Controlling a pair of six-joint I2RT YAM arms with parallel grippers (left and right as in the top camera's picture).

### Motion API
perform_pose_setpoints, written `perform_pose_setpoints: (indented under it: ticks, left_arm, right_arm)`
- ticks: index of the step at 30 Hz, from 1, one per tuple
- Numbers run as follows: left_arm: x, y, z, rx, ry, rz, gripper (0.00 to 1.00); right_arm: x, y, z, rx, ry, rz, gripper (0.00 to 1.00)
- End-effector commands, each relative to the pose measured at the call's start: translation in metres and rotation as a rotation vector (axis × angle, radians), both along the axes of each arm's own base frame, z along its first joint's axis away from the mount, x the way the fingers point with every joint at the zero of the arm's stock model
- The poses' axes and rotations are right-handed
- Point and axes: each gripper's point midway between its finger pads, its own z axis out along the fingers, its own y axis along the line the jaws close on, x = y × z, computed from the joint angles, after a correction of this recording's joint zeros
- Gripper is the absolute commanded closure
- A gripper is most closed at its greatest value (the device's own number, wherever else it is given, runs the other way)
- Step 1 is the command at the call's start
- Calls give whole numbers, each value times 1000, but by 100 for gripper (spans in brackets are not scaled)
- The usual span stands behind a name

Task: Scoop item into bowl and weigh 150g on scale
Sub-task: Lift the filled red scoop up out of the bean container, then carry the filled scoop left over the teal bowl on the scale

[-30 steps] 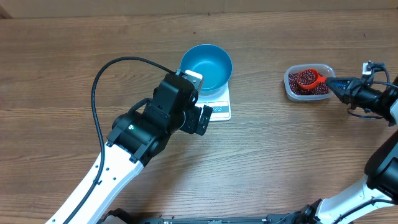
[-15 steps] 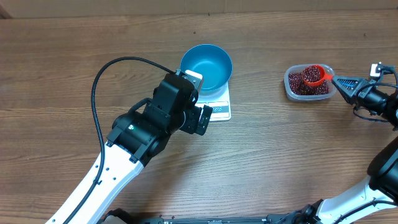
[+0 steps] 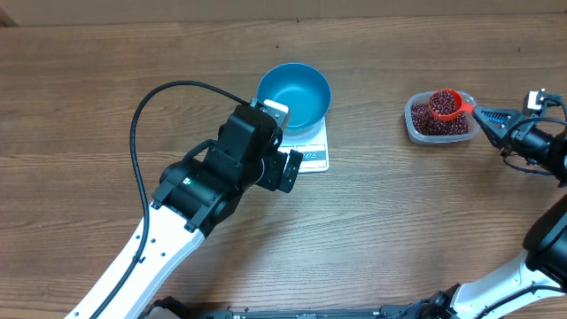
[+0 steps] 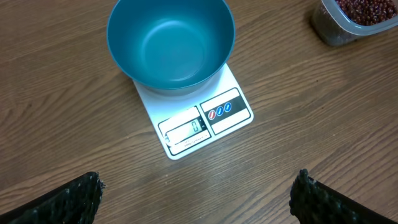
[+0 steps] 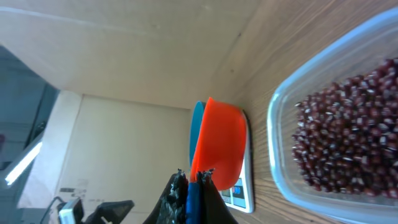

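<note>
Right end effector (image 3: pixel 483 113): pressed together, pinching the handle of the bright orange-red plastic measuring scoop (image 3: pixel 459 106). From overhead the scoop looks loaded with the small dark red-maroon beans (image 3: pixel 430 127). It hangs over the clear rounded-rectangular plastic container (image 3: pixel 408 118), toward the right end of the wooden surface (image 3: pixel 106 71). I judge it is kept over the container so strays drop back into the stock.

The rest of the beans lie in that container. None are in the round sky-blue plastic bowl (image 3: pixel 297 93), so the weighing has not begun.

The bowl sits on the far part of the flat white rectangular kitchen scale (image 3: pixel 314 158), mid-surface toward the far edge. That leaves the display and blue-outlined buttons uncovered at the scale's near edge, presumably so I can read it.

Left end effector (image 4: pixel 198 198): fingers spread wide, holding nothing, hovering above the near edge of the scale.

Writing: the display figures are too small to read, and I see no brand.
</note>
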Motion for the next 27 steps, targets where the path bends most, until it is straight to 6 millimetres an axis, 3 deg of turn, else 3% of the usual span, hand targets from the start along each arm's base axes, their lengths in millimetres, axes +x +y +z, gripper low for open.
perform_pose_setpoints:
  ticks: [1, 12, 27]
  left_arm:
    - [1, -2, -1, -2, 4, -7, 0]
    - [1, -2, -1, -2, 4, -7, 0]
    - [1, -2, -1, -2, 4, -7, 1]
  right_arm:
    - [-3, 4, 11, 79, -46, 16, 96]
    - [3, 43, 11, 89, -31, 113, 96]
    - [4, 139, 11, 89, -27, 356, 96]
